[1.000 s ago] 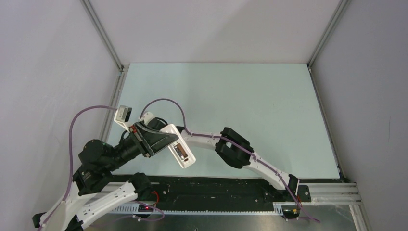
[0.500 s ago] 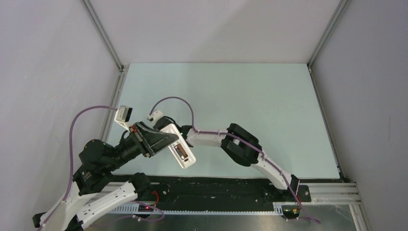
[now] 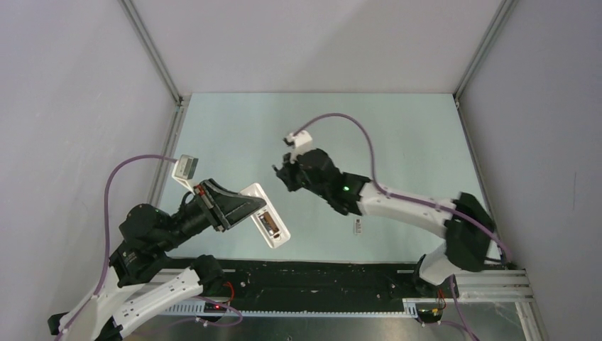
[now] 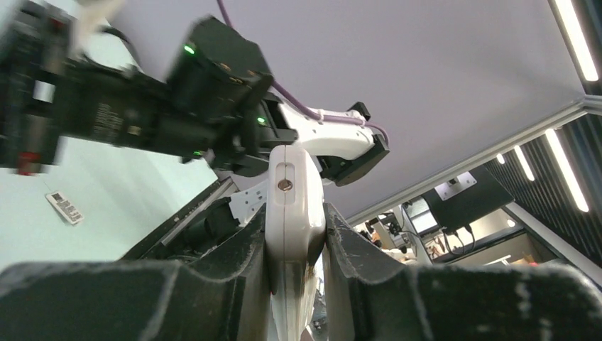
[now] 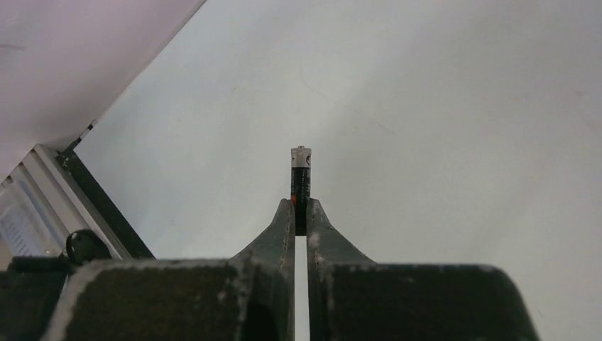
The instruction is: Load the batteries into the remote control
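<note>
— What is the remote control (image 4: 294,213) made of?
— Smooth white plastic with a faint sheen, and one small metal screw (image 4: 285,185) in its edge.
— The battery (image 5: 300,177)?
— Glossy dark wrap, pale metallic cap.
— And the right gripper (image 5: 299,209) pinching it?
— Dark matt plastic, scuffed grey along the edges; the left gripper (image 4: 294,241) clamping the remote looks equally worn and rough.
— The table (image 5: 461,142)?
— Pale, matt, smooth, faintly scratched.

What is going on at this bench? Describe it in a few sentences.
The left jaws clamp the remote and hold it raised above the table. The right jaws pinch one battery by its lower end, some way off from the remote. The battery is not yet in the remote.
</note>
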Robot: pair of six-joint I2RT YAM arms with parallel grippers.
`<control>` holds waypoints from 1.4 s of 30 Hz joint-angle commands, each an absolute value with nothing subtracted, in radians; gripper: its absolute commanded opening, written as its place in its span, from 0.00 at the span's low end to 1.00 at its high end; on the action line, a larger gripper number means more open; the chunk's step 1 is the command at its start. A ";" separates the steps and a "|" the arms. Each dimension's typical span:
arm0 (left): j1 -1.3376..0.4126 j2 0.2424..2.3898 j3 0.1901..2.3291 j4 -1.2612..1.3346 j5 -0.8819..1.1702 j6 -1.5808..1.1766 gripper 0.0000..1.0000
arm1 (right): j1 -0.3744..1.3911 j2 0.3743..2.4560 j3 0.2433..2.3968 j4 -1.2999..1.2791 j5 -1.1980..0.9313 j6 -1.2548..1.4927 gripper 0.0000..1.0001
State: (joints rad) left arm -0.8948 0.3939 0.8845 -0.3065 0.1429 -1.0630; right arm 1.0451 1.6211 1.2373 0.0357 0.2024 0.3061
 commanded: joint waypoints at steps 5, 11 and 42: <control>-0.898 0.357 0.856 -0.274 0.184 -0.882 0.00 | 1.049 1.200 0.921 -0.092 0.316 0.370 0.00; -0.899 0.354 0.841 -0.212 0.275 -0.820 0.00 | 1.073 0.847 0.832 -0.227 0.302 0.422 0.00; -0.900 0.417 0.736 -0.006 0.335 -0.897 0.00 | 1.326 0.454 0.718 -0.034 -0.176 0.099 0.00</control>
State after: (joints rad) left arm -0.8948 0.4057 0.7319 -0.0608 0.3431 -0.8749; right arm 1.3052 0.4603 0.7143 -0.1360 -0.0967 0.1566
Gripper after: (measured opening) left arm 0.307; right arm 0.033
